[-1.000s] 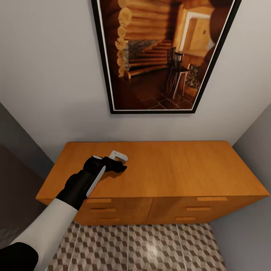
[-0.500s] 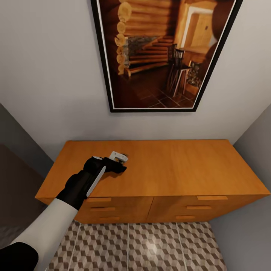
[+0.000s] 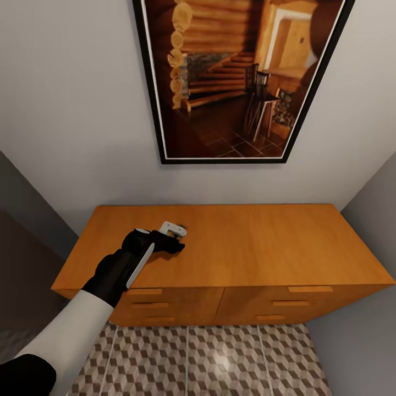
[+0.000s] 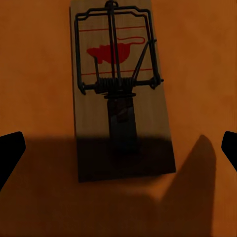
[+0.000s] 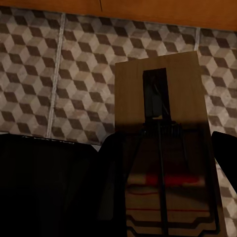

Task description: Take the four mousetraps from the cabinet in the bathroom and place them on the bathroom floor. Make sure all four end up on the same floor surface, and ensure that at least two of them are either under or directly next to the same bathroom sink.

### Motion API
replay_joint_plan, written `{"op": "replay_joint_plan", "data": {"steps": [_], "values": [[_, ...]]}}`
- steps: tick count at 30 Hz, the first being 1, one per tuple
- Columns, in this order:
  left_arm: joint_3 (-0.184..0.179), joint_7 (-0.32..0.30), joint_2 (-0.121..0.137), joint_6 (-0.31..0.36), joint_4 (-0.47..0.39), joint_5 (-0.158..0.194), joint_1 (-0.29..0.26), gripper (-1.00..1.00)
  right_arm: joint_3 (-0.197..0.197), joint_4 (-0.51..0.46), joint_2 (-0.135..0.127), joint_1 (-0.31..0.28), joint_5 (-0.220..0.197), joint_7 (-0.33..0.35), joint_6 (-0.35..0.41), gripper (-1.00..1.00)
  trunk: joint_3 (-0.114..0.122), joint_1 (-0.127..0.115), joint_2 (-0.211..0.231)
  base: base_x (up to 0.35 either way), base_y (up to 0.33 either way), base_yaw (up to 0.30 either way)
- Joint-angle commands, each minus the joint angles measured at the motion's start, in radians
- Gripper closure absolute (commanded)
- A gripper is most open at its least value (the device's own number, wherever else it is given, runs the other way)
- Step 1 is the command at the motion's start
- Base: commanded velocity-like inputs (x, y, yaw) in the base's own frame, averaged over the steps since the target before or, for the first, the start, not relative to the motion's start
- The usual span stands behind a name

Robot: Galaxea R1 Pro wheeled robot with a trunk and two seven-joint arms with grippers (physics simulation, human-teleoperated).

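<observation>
L gripper (image 4: pixel 118 148) spread wide over a mousetrap (image 4: pixel 121 94) on cabinet top (image 3: pixel 264 247) w/ nothing gripped; thin board could slip when pinched; R gripper (image 5: pixel 163 163) clamps another trap (image 5: pixel 165 148).

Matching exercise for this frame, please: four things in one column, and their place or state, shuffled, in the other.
Things:
1. left gripper
2. mousetrap in the left wrist view
3. mousetrap in the right wrist view
4. framed picture

Places or states:
A. hanging on the wall above the cabinet
B. between the right gripper's fingers, over the tiled bathroom floor
C. lying flat on the orange-brown wood
D. open, low over the cabinet top

Pairs: 1-D, 2-C, 3-B, 4-A
</observation>
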Motion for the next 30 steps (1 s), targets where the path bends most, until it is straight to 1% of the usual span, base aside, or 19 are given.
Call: {"op": "replay_joint_plan", "data": {"steps": [1,12,30], "values": [[-0.002,0.002,0.001,0.005,-0.001,0.006,-0.001,-1.0,0.009,0.001,0.0,-0.001,-0.004,-0.005,-0.002,1.0,-0.002,0.001,-0.002,0.0,0.0,0.0],[-0.002,0.005,0.001,0.005,-0.001,0.006,-0.001,-1.0,0.009,0.001,0.0,-0.001,-0.004,-0.004,-0.002,1.0,-0.013,0.001,-0.002,0.0,0.0,0.0],[-0.002,0.005,0.002,0.005,0.009,0.004,-0.001,-1.0,0.01,0.001,0.0,-0.001,-0.004,-0.004,-0.002,1.0,-0.014,0.001,-0.002,0.0,0.0,0.0]]}}
